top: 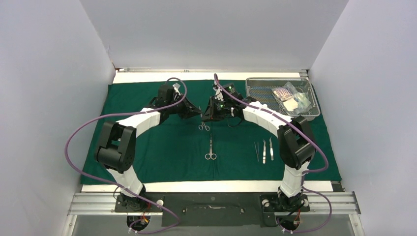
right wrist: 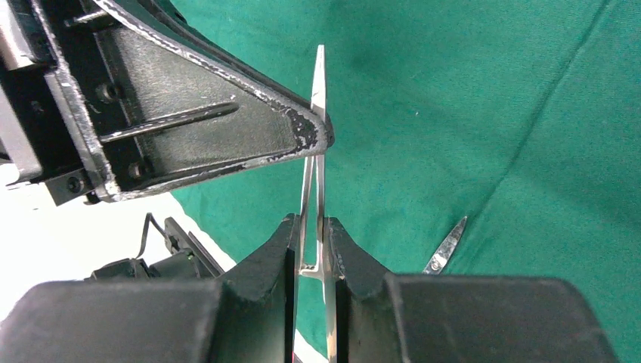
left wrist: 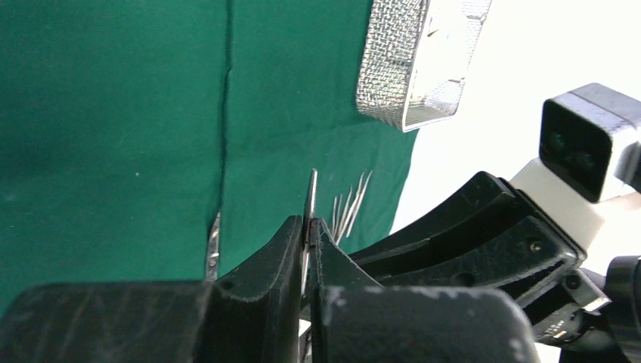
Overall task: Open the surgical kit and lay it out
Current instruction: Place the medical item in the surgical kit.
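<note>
While left, right jaws clamp slim steel forceps (right wrist: 320,189), green cloth (right wrist: 491,98) lies creased.

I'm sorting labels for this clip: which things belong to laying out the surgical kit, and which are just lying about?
Job: dark green cloth drape; silver wire-mesh tray; clear plastic gauze packets; steel ring-handled forceps on the drape; second steel forceps clamped by left gripper and right gripper; steel tweezers.
Not the job: purple cables; white tabletop.
</note>
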Motion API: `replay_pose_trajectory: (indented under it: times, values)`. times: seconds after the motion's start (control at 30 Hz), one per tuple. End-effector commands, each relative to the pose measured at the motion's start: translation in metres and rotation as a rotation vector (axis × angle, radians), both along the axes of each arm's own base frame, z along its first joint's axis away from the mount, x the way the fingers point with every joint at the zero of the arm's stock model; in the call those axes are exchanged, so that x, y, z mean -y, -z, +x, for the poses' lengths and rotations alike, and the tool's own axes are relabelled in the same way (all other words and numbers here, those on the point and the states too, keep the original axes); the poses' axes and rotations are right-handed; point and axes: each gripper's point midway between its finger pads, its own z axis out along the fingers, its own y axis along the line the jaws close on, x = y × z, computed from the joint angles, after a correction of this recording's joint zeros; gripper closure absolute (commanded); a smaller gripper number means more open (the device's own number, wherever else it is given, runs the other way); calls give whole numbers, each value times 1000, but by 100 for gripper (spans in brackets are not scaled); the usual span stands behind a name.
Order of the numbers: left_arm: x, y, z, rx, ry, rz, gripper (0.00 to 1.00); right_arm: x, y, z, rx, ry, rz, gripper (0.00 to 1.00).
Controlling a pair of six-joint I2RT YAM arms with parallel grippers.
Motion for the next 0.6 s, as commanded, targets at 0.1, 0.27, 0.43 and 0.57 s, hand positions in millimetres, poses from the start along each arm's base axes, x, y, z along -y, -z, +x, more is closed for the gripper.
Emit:
replay_pose_trajectory:
  times: [0.1,0.27,0.43,0.57]
  values:
    - [1,-4,0,59,67,43,100,-16,-21,2,48,-37,56,75]
    - [-5,0,-7,87,131,109,100,-3,-25,8,101,-6,-8,34]
    - [-12,8,-22,119,215,171,100,23,-38,17,150,60,-54,28]
    - [-14,19,-40,113,248,173,100,64,-46,29,197,194,-123,28]
